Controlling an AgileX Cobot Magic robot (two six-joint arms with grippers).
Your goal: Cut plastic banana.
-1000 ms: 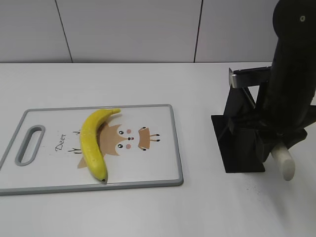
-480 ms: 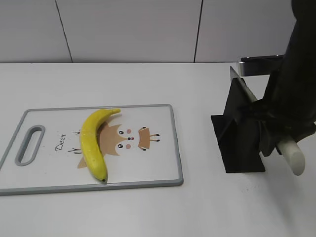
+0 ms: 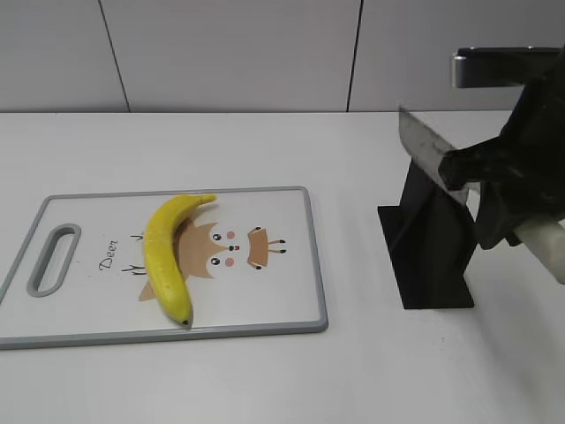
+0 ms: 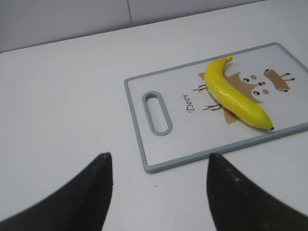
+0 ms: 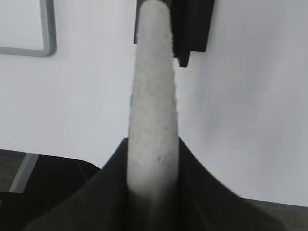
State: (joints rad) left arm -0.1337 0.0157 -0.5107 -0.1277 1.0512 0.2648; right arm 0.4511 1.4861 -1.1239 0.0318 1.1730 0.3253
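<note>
In the exterior view, the plastic banana [image 3: 169, 256] is being supported by the cutting board [image 3: 282, 300], lying left of centre across the deer print [image 3: 231, 250], with the stem toward the wall and the dark tip at the near edge. At the right, a knife [image 3: 430, 152] is being held by the right gripper [image 3: 512, 208] above the black knife stand [image 3: 430, 256], with the blade clear of the stand.

In the left wrist view, the left gripper [image 4: 159, 185] is being held wide apart with nothing between its fingers, above the bare table [image 4: 62, 96] and near the board's handle slot [image 4: 157, 112]. The banana is being shown well beyond it.

In the right wrist view, the pale knife handle [image 5: 153, 96] is being clamped between the closed fingers.
</note>
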